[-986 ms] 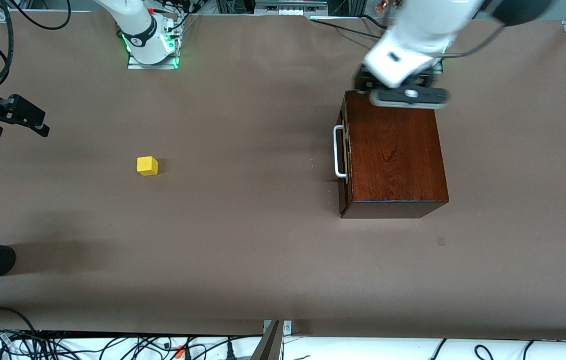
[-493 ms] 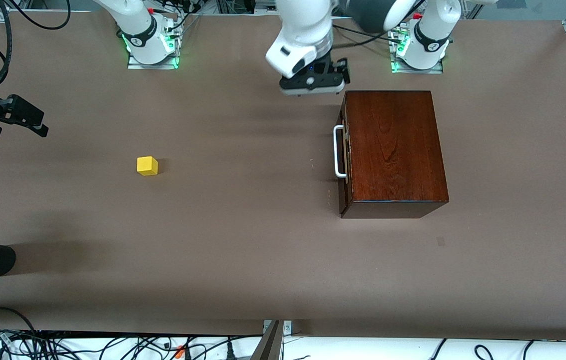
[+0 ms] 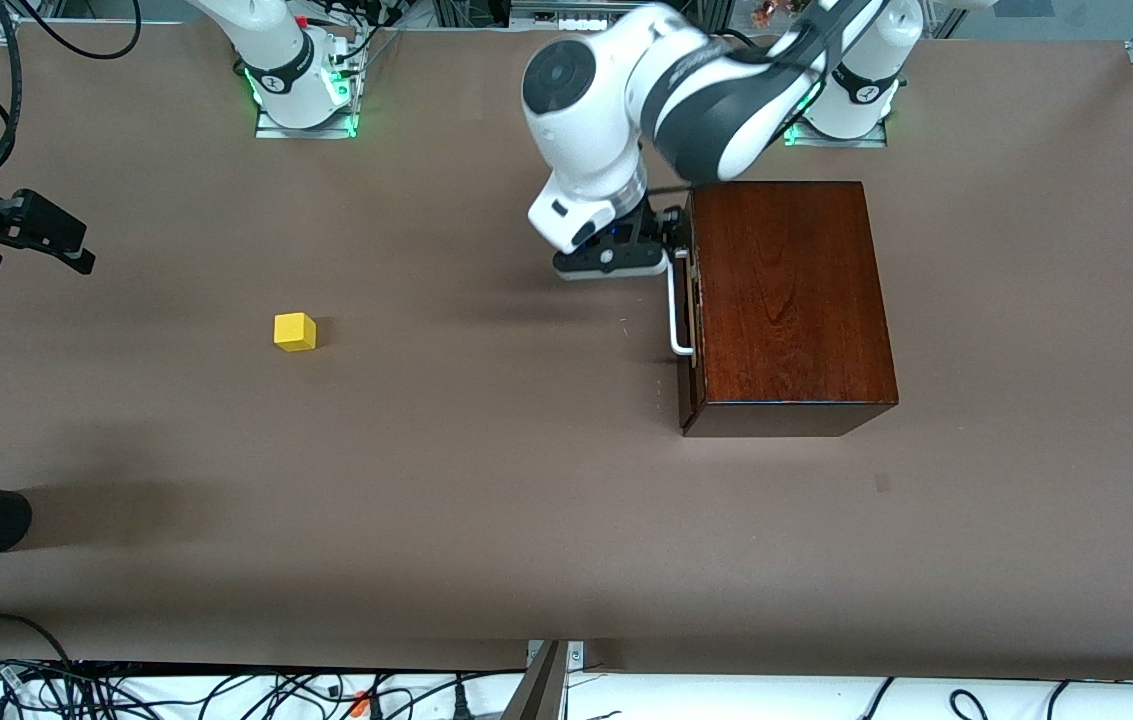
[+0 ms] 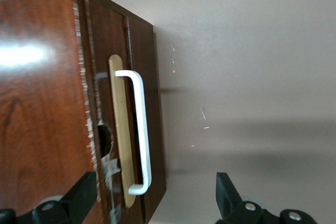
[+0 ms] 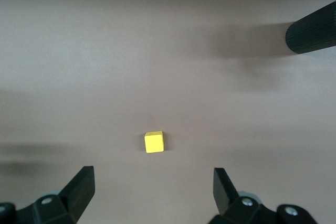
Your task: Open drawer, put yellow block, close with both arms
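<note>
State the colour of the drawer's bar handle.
White U-shaped bar handle; the left wrist view shows it best.

yellow block well apart from drawer

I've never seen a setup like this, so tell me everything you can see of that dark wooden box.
The wooden box is glossy reddish-brown with visible grain. It rests flat on the brown table, toward the left arm's end. Its drawer looks shut, with a white U-shaped handle on a pale plate. The left gripper hovers beside the handle, fingers open; nothing visibly touches it.
</note>
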